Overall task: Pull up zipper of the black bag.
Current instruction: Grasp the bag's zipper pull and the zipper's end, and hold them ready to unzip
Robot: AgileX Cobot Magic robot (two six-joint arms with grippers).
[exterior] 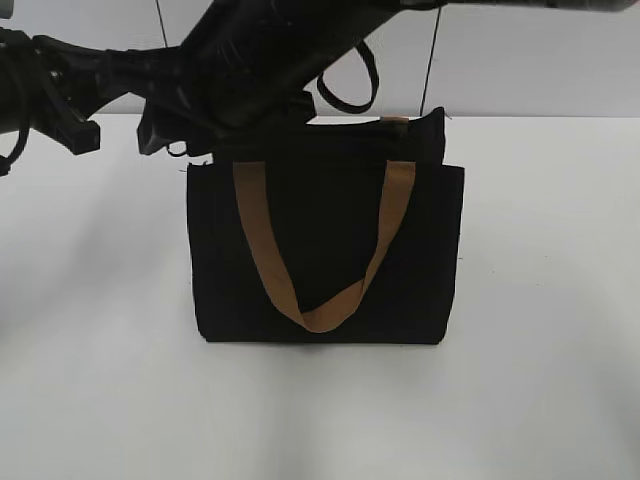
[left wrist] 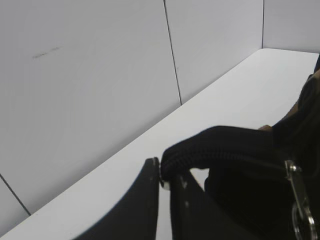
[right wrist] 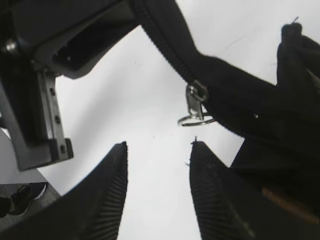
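Zipper [right wrist: 170, 45] work is barely begun: my left gripper [left wrist: 164, 177] pinches the black bag [exterior: 325, 250] end above the table, my right gripper [right wrist: 157, 165] gapes empty below the untouched pull tab [right wrist: 194, 105].

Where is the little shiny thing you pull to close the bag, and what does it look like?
Find the black bag with tan handles standing on the white table. Along its top edge runs the zipper, a ridged black line. Hanging from it is the pull tab: a small silvery metal piece with a ring, the only shiny thing on the bag.
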